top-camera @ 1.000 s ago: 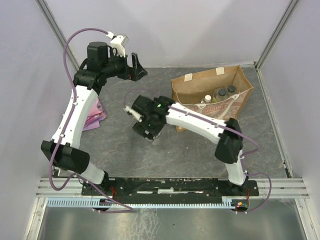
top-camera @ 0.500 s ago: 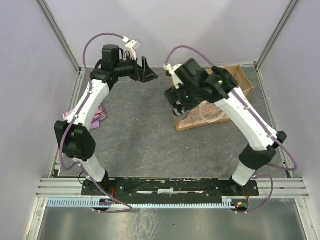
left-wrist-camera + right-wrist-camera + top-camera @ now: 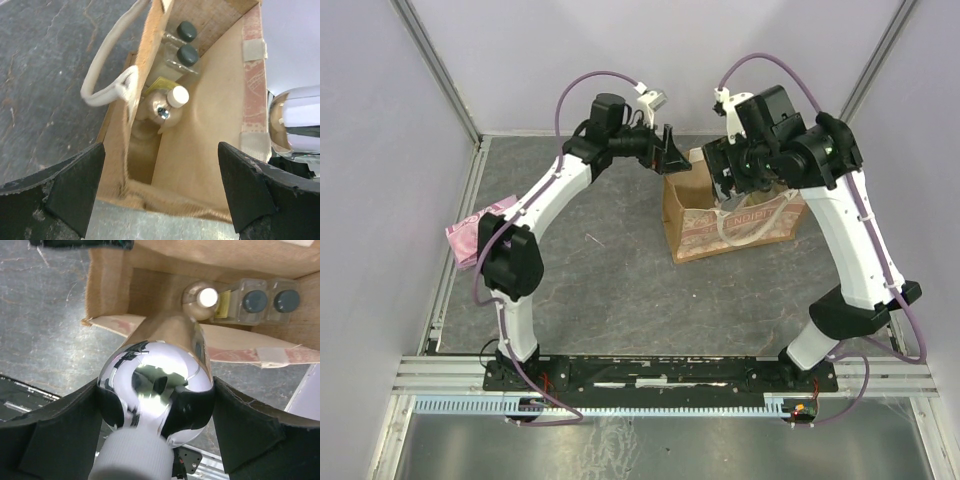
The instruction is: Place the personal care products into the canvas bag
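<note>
Four bottles to count, and three already sit inside the tan canvas tote bag with white loop handles, near the far right corner of the grey table. The left wrist camera looks straight into it. There's a pair of tall clear rectangular bottles with dark caps side by side, and a short round silvery bottle with a white cap just beside them. The fourth, a second mirror-bright silvery bottle, is clamped in the right gripper above the tote's mouth. The left gripper hovers at the tote's left end, fingers spread wide, gripping nothing. In the overhead view the right arm hides the tote's contents, but only that view shows the few overlapping flat pink packets at the left edge.
</note>
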You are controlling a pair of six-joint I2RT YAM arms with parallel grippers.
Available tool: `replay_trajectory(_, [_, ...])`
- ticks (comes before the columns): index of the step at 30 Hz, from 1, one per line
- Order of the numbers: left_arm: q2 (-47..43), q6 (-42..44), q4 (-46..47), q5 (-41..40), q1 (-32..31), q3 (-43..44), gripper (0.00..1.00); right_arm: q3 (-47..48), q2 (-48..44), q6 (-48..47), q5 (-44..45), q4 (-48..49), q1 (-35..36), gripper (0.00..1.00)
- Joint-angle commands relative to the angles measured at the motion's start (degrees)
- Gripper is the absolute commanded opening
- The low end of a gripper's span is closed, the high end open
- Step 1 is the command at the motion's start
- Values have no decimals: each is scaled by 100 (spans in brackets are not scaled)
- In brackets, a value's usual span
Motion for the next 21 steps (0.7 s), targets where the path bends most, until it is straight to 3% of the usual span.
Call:
replay_trajectory(1, [242,-317,438,166,-122,507,100,50,-95,-344,-72,966,-388,0])
replay_trajectory(4, [347,-245,414,111,-138,544,100,-187,-68,-445,-208,1260,-608,0])
replay_trajectory(6, [391,-98,303,12,-160,553,94,-367,-70,-504,-250,1442,-731,0])
replay_trajectory(14, [554,385,-289,-349,-214,649,34,-317,218,-614,-601,1905,-1065,0])
replay_trajectory(21, [550,432,-351,-412,-220,670,6,198,591,-559,-921,1972,-1069,0])
